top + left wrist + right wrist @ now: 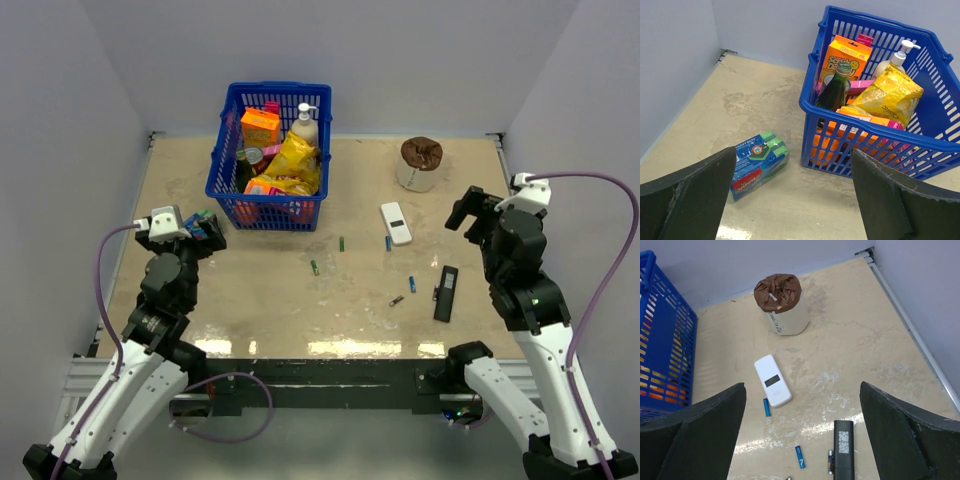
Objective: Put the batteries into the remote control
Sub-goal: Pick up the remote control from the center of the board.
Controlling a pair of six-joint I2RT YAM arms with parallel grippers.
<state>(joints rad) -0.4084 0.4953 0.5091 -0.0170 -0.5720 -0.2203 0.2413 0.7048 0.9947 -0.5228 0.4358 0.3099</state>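
The white remote control (396, 222) lies on the table right of centre, with its dark patch up; it also shows in the right wrist view (772, 380). Batteries lie loose around it: a blue one (389, 242) beside it (767, 407), a blue one (411, 283) nearer (799, 456), two green ones (341, 243) (314, 267), a dark one (397, 300), and one (830, 461) against the black remote. My left gripper (205, 226) is open and empty at the left (792, 200). My right gripper (470, 208) is open and empty, above the table right of the remote (802, 430).
A blue basket (268, 155) full of groceries stands at the back (875, 130). A box of chocolate mints lies below my left gripper. A white cup with a brown top (420, 163) stands back right (782, 305). A slim black remote (446, 292) lies front right (843, 449).
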